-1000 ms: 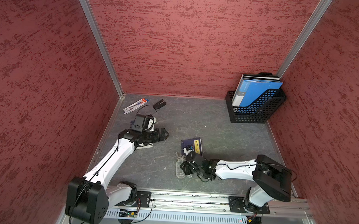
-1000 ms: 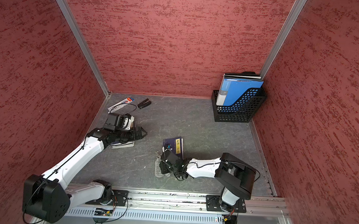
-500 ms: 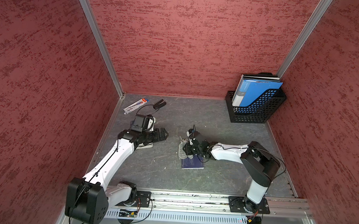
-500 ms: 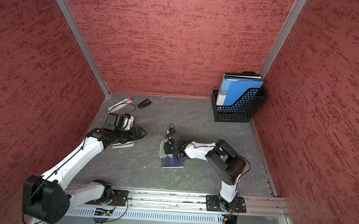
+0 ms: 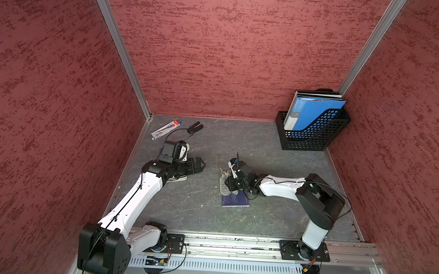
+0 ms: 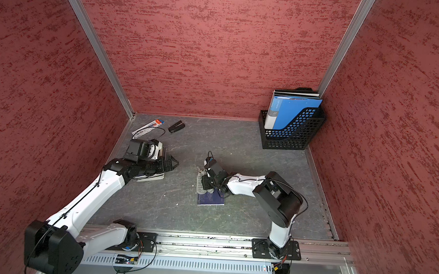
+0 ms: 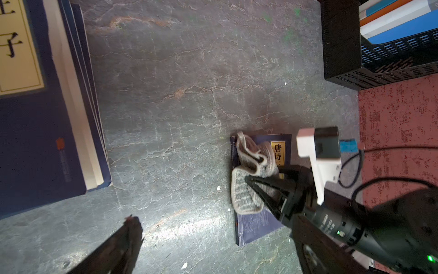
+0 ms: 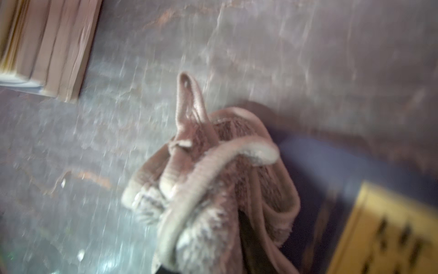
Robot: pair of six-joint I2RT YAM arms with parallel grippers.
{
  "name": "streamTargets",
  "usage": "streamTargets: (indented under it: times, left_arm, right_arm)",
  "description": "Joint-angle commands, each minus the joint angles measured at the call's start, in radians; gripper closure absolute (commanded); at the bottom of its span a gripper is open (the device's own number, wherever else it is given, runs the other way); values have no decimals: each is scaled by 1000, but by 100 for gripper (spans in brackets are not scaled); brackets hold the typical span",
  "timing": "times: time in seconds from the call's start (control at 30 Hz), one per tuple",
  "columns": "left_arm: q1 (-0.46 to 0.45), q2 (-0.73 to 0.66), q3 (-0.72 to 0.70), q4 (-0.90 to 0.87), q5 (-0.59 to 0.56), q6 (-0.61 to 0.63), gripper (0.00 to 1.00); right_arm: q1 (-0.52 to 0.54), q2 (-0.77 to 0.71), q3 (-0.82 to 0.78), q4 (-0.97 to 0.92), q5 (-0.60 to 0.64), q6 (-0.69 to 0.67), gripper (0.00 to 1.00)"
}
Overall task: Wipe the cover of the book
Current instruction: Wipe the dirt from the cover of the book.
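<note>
A small dark blue book [image 5: 235,202] [image 6: 211,200] with a yellow title label lies flat on the grey floor. A crumpled grey cloth [image 5: 223,186] [image 6: 200,185] rests on its far and middle part and hangs off one edge. My right gripper [image 5: 230,184] [image 6: 206,182] is shut on the cloth. The left wrist view shows the book [image 7: 257,227], the cloth [image 7: 244,198] and the right gripper [image 7: 253,183] pinching it. In the right wrist view the cloth [image 8: 213,175] hides the jaws, with the book [image 8: 331,166] beneath. My left gripper [image 5: 199,165] [image 6: 173,163] [image 7: 215,225] is open and empty, to the left.
A stack of blue books [image 5: 177,178] [image 7: 35,118] lies under the left arm. A black mesh file holder [image 5: 313,137] with blue folders fills the back right corner. A pen pack [image 5: 166,129] and a black clip [image 5: 195,127] lie at the back left. Red walls enclose the floor.
My right gripper has dragged the cloth from the book's front end toward its far end, uncovering the front part of the cover. The left arm has not moved.
</note>
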Motion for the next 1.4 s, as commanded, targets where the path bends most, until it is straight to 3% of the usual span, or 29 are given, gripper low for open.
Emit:
streamTargets:
  times: [0.0,0.23,0.6,0.77,0.93,1.37]
  left_arm:
    - [7,13,-7,19,2,12,0]
    - [8,53,-12,55,14,9,0]
    - [-29,25,-64,98,31,-42,0]
    - [-81,28,-72,101,-4,-53,0]
    - [-93,36,-74,119,-5,-60,0]
    - [-101,123,-26,138,-2,-35,0]
  right_arm:
    - [40,-49,-153,-171,-30,93,71]
    - [38,-165,-271,-210,-19,126,69]
    - [-179,66,-41,-193,52,-10,68]
    - [-192,95,49,-238,39,-54,68]
    - [-155,26,-43,-269,39,-18,67]
    - [72,-224,-347,-267,4,294,67]
